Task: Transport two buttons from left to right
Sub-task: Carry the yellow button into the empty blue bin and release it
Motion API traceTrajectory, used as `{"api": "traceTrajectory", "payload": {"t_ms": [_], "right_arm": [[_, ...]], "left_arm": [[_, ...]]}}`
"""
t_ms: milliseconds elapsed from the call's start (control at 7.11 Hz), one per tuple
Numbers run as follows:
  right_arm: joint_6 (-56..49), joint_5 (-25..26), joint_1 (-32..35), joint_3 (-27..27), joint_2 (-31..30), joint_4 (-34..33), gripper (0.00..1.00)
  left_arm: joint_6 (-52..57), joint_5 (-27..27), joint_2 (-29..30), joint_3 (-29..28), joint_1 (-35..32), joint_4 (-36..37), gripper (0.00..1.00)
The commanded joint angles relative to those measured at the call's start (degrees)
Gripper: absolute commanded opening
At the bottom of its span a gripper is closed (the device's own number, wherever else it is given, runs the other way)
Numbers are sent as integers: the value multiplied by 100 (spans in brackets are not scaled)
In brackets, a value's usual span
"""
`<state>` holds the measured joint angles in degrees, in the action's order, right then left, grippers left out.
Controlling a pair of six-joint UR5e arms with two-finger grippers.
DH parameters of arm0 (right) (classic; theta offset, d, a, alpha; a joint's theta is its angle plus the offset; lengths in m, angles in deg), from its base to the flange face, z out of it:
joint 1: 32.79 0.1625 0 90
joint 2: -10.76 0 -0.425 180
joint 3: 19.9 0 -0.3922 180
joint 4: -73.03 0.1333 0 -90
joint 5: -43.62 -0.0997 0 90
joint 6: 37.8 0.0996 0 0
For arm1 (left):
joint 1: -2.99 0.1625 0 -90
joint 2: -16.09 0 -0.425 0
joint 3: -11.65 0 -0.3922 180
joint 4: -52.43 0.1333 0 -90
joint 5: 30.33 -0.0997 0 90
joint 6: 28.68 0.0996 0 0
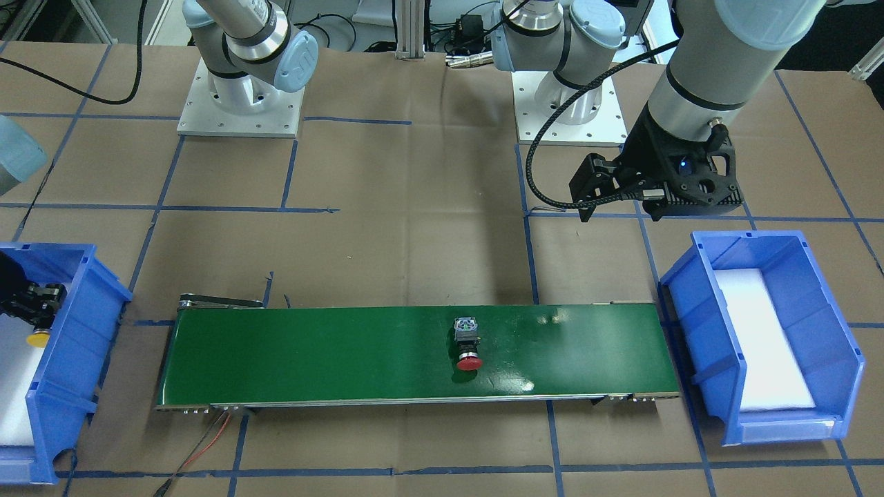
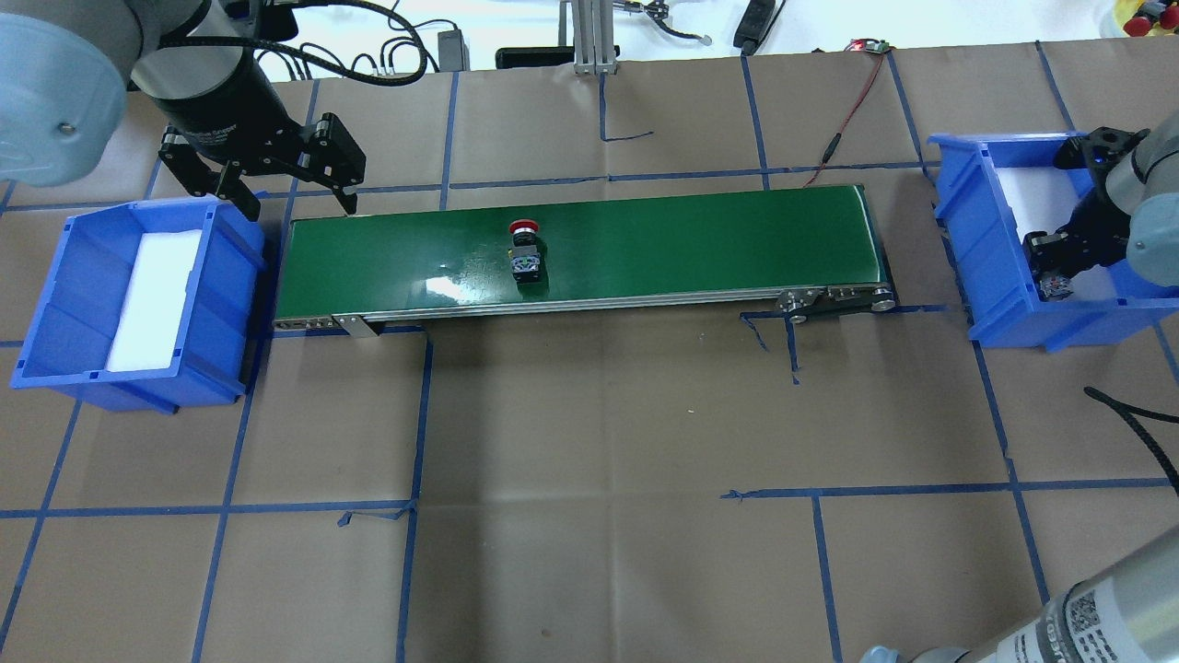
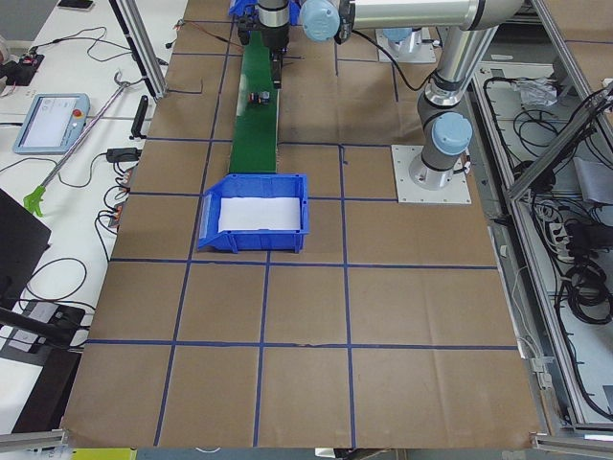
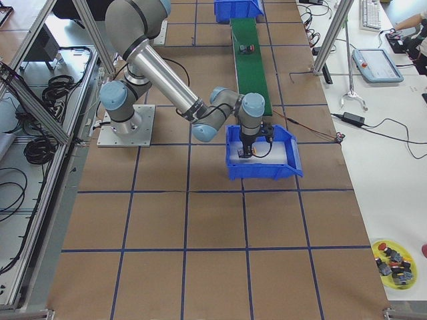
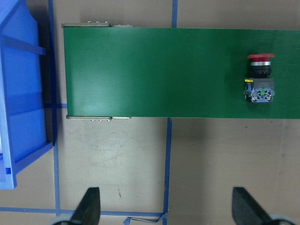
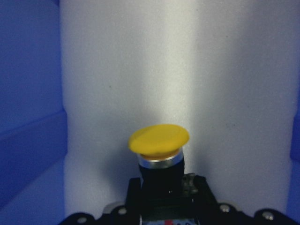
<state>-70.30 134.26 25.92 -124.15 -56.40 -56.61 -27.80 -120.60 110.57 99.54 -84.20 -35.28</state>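
The red-capped button (image 1: 468, 347) lies on its side near the middle of the green conveyor belt (image 1: 311, 352). It also shows in the overhead view (image 2: 525, 251) and the left wrist view (image 5: 260, 77). My left gripper (image 2: 287, 201) is open and empty, hovering over the belt's left end, apart from the red button. My right gripper (image 2: 1056, 276) is inside the right blue bin (image 2: 963, 239), shut on the yellow-capped button (image 6: 159, 139). It holds the button cap-forward just over the white foam; the yellow cap also shows in the front-facing view (image 1: 36, 339).
A second blue bin (image 2: 55, 304) with a white foam liner stands at the belt's left end, with no button in it. Red and black wires (image 2: 843, 120) run from the belt's far right end. Blue tape lines cross the brown paper table.
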Motion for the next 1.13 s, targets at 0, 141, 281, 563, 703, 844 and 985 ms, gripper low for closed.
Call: {"api": "traceTrajectory", "payload": {"t_ms": [0, 141, 281, 563, 703, 844, 985], "right_arm": [[-19, 50, 0, 27, 1, 0, 47], [-1, 50, 0, 45, -8, 0, 80], [-1, 50, 0, 45, -17, 8, 84], [-1, 50, 0, 80, -52, 26, 87], [-10, 59, 9, 193, -104, 61, 87], [-1, 42, 52, 481, -270, 148, 91], [16, -11, 61, 754, -472, 671, 99]], "left_arm": [[0, 0, 0, 9, 0, 0, 100], [0, 0, 0, 0, 0, 0, 100], [0, 0, 0, 9, 0, -9, 100], [0, 0, 0, 0, 0, 0, 100], [0, 0, 0, 9, 0, 0, 100], [0, 0, 0, 0, 0, 0, 100], [0, 0, 0, 0, 0, 0, 100]]}}
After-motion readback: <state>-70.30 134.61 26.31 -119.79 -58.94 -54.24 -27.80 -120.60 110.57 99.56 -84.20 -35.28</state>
